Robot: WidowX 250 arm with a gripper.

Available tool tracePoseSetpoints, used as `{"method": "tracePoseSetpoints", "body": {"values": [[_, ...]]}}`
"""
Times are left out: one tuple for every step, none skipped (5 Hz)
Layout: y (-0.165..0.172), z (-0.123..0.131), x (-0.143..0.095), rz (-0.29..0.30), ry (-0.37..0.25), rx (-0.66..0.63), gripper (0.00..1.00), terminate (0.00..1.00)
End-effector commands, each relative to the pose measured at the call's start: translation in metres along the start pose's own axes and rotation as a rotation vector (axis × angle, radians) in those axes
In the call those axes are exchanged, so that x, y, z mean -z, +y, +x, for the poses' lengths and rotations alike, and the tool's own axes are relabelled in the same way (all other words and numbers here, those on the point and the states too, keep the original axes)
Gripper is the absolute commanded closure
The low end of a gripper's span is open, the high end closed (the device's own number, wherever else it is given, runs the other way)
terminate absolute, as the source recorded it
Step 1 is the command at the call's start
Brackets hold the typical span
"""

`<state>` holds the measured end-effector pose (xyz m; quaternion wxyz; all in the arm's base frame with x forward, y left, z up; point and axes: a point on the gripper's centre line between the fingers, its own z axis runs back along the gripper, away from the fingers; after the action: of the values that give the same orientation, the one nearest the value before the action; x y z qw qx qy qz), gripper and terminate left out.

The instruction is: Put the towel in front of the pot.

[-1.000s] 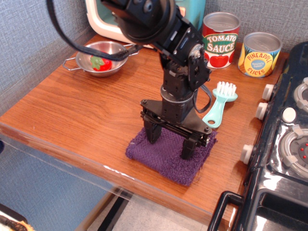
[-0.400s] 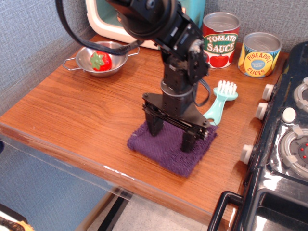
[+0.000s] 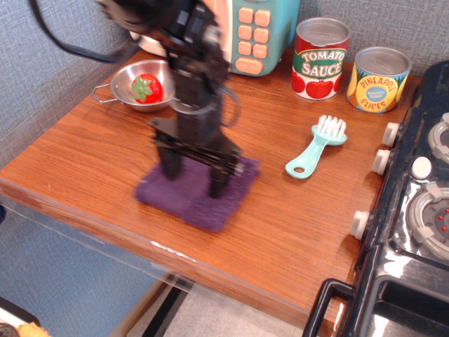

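The brown wooden worktop (image 3: pixel 105 151) carries everything. A dark purple knitted towel (image 3: pixel 195 193) lies flat near its front edge, close to the pot on the side nearer the front edge and well apart from the cans. The black claw (image 3: pixel 194 177) stands upright on the towel, its two fingers spread apart and pressing down into the cloth. A small shiny silver pot (image 3: pixel 140 86) with wire loop handles holds a red strawberry toy (image 3: pixel 147 88). Two labelled cans (image 3: pixel 320 57) stand at the back; a turquoise brush (image 3: pixel 317 146) lies before them.
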<state>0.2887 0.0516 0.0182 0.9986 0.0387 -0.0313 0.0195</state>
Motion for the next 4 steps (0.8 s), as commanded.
{"method": "tracePoseSetpoints", "body": {"values": [[0.06, 0.006, -0.009, -0.007, -0.019, -0.04, 0.0, 0.0], [0.08, 0.006, -0.003, -0.005, 0.002, -0.029, 0.0, 0.0], [0.094, 0.002, 0.001, 0.008, 0.003, -0.014, 0.0, 0.0], [0.106, -0.006, 0.003, 0.017, 0.011, -0.012, 0.0, 0.0]]}}
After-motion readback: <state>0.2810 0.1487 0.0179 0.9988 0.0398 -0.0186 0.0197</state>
